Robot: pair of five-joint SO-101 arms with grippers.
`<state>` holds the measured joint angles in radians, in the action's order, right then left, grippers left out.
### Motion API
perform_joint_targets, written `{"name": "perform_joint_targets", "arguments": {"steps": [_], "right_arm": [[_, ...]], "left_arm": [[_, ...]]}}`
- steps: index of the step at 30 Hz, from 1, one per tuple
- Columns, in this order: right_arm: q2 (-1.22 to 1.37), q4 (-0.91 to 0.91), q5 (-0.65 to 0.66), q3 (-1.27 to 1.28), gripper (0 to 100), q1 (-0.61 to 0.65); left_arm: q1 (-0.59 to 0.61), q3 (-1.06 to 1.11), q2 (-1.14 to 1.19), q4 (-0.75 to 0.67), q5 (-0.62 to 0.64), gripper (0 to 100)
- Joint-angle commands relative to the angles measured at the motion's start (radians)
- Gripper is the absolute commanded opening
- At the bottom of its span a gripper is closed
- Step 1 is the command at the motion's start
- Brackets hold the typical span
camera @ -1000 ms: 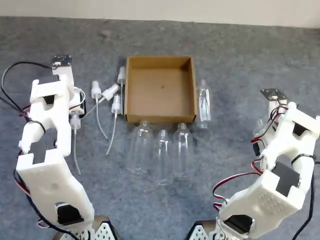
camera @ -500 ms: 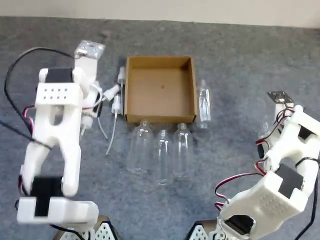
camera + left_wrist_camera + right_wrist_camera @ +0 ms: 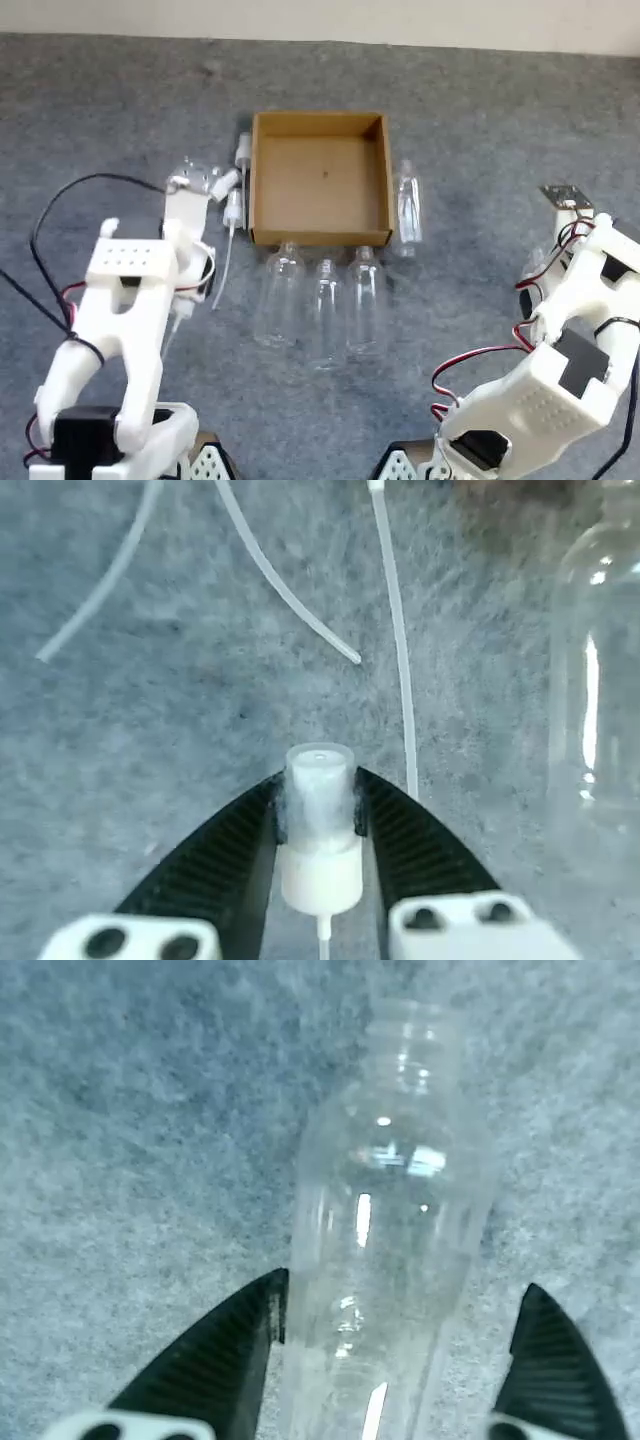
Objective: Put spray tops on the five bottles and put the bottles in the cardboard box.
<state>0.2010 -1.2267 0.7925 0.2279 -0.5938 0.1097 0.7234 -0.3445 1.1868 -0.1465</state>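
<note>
On the grey table (image 3: 500, 100), the cardboard box (image 3: 320, 180) stands empty and no bottle carries a top: three uncapped bottles (image 3: 325, 305) lie against its near wall, a fourth bottle (image 3: 407, 205) beside its right wall, and loose tops (image 3: 232, 200) to its left. The left gripper (image 3: 320, 788) is clamped on one spray top (image 3: 320, 830), held over the table near the loose tops. The right gripper (image 3: 400, 1295) hangs spread wide astride the fifth bottle (image 3: 395, 1190), which lies well right of the box.

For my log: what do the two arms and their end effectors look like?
The left arm and right arm are blocky white plastic with black motors. The left end effector and right end effector have black ribbed fingers. Black and red cables loop alongside.
</note>
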Motion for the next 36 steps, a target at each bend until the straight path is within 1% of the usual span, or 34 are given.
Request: {"name": "perform_joint_targets", "arguments": {"steps": [1, 4, 7, 9, 15, 17, 21, 23, 33, 36], "right_arm": [[-0.064, 0.01, 0.005, -0.013, 30.8, 0.042], [-0.068, 0.007, -0.046, -0.044, 30.8, 0.091], [-0.041, -0.09, -0.061, -0.156, 30.8, 0.163], [0.005, -0.153, -0.064, -0.232, 30.8, 0.183], [0.186, -0.248, -0.066, -0.45, 30.7, 0.159], [0.24, -0.272, -0.064, -0.506, 30.7, 0.133], [0.311, -0.312, -0.058, -0.584, 30.7, 0.091], [0.332, -0.315, -0.035, -0.596, 30.3, 0.09], [0.374, -0.321, -0.032, -0.602, 7.9, 0.088], [0.357, -0.397, -0.032, -0.636, 3.6, 0.096]], "left_arm": [[-0.019, 0.091, -0.05, -0.114, 0.031, 1], [-0.018, 0.113, -0.053, -0.13, 0.031, 1], [-0.018, 0.117, -0.053, -0.13, 0.031, 1], [-0.015, 0.117, -0.053, -0.13, 0.031, 1], [-0.018, 0.117, -0.053, -0.132, 0.029, 1], [-0.016, 0.117, -0.053, -0.132, 0.028, 1], [-0.016, 0.117, -0.053, -0.132, 0.028, 1], [-0.016, 0.117, -0.053, -0.132, 0.028, 1], [-0.012, 0.117, -0.053, -0.132, 0.029, 1], [-0.012, 0.117, -0.053, -0.133, 0.031, 1]]}}
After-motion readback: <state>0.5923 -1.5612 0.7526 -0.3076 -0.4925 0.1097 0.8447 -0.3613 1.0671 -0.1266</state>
